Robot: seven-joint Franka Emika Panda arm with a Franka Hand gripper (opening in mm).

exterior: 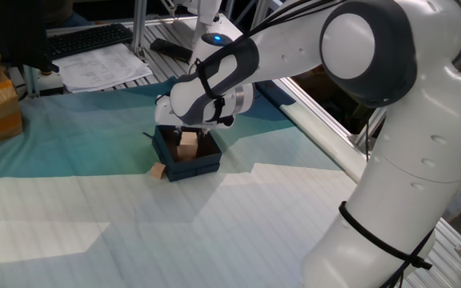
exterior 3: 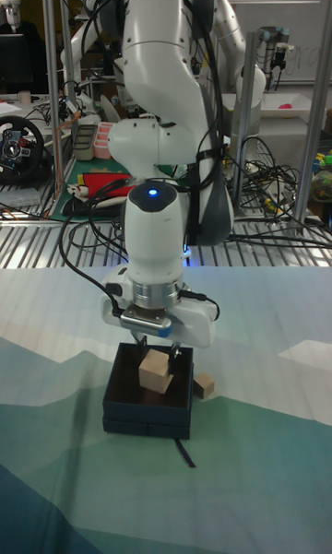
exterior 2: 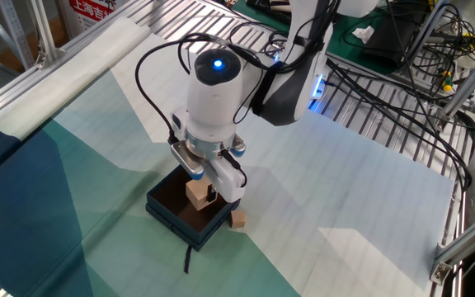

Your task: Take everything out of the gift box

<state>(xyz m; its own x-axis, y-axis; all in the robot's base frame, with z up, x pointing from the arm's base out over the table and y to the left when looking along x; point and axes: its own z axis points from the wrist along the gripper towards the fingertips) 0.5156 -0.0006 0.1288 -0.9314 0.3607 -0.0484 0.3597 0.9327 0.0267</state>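
The end effector (exterior 3: 155, 351) hangs straight down over the gift box (exterior 3: 148, 397) with its two fingers clamped on the larger wooden cube (exterior 3: 153, 371). The vertical approach makes sense: the box has walls all round, so the only clear way in and out is from above. The cube sits just above the box's dark floor, roughly over the middle; I can't tell whether it is touching the bottom. It is gripped slightly tilted, one corner lower than the rest, and being a cube it has no real long axis. The smaller block (exterior 3: 204, 386) lies outside the gift box, on the counter (exterior 2: 345, 206) just beside the box's wall, which suggests half the job is done.
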